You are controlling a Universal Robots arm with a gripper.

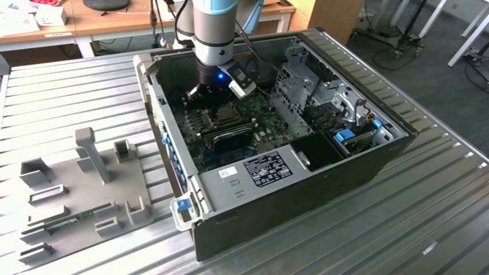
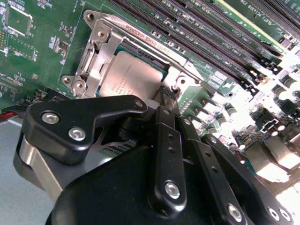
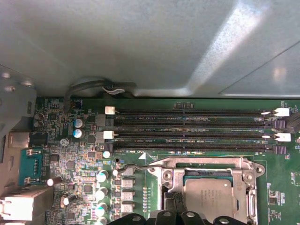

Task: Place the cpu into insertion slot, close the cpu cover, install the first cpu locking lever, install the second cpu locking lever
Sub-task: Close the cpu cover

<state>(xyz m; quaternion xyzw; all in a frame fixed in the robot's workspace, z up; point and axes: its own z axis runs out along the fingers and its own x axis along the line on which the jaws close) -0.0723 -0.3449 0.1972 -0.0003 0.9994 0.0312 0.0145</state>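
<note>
The small flat square cpu with its dull silver-grey metal top (image 2: 129,77) sits in the dark square insertion slot (image 3: 187,183) on the green circuit board (image 3: 61,140), just past the tips of the tool (image 2: 164,96). The thin square silvery cpu cover (image 3: 206,164) lies down over it, and the chip's top shows through the cover's large window in both wrist views.

The black tool's jaws are drawn together with nothing visibly gripped between them. In the second wrist view its tip stands at the cover's rim, by the corner of the cpu nearest the tool. I cannot tell whether it presses on the metal or hangs just off it.

A thin wire locking lever (image 3: 136,167) runs along the edge of the cover that faces away from the tool. Just beyond that edge lie the long black memory slots (image 3: 192,136), side by side, with white clips at their ends. Beyond them rises the plain grey inner wall (image 3: 140,42) of the case.

In the exterior view the tool (image 1: 210,100) reaches down into the open black computer case (image 1: 306,189), which lies on its side on the ribbed metal counter (image 1: 428,217). Well apart from the tool, at the exterior view's left, a grey fixture plate with upright holders (image 1: 84,189) rests on the same counter.
</note>
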